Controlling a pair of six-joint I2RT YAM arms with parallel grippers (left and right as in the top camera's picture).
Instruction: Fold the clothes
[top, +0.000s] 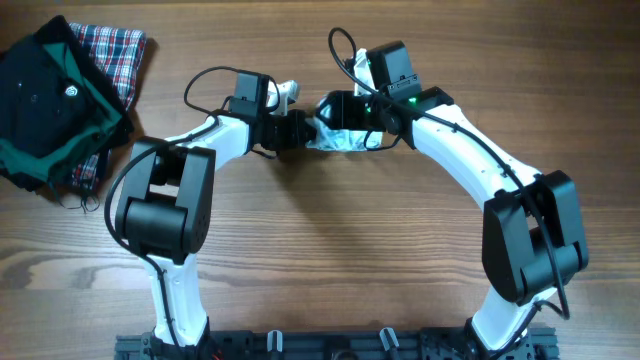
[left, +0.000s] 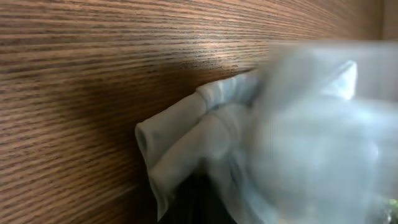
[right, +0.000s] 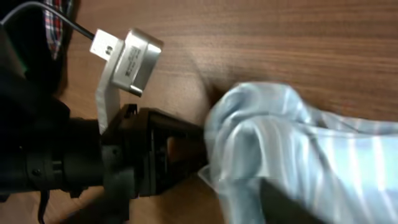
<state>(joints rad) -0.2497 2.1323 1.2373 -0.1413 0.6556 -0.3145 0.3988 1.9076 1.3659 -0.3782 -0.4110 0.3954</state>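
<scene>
The clothes, one small pale-blue garment with fine stripes (top: 337, 138), lie bunched on the wooden table at the middle back, between my two grippers. My left gripper (top: 303, 131) is at its left edge and shut on a bunched fold (left: 205, 124). Only a dark finger shows under the cloth in the left wrist view (left: 199, 202). My right gripper (top: 352, 118) is at its right side and opening, with one dark finger (right: 292, 205) under the fabric. The left gripper (right: 177, 152) also shows in the right wrist view, touching the garment's edge.
A black-and-green garment (top: 45, 100) lies on a red plaid cloth (top: 118, 52) at the far left back. A camera module with a cable (right: 130, 59) sits on the left wrist. The arm bases stand along the front edge (top: 330, 345).
</scene>
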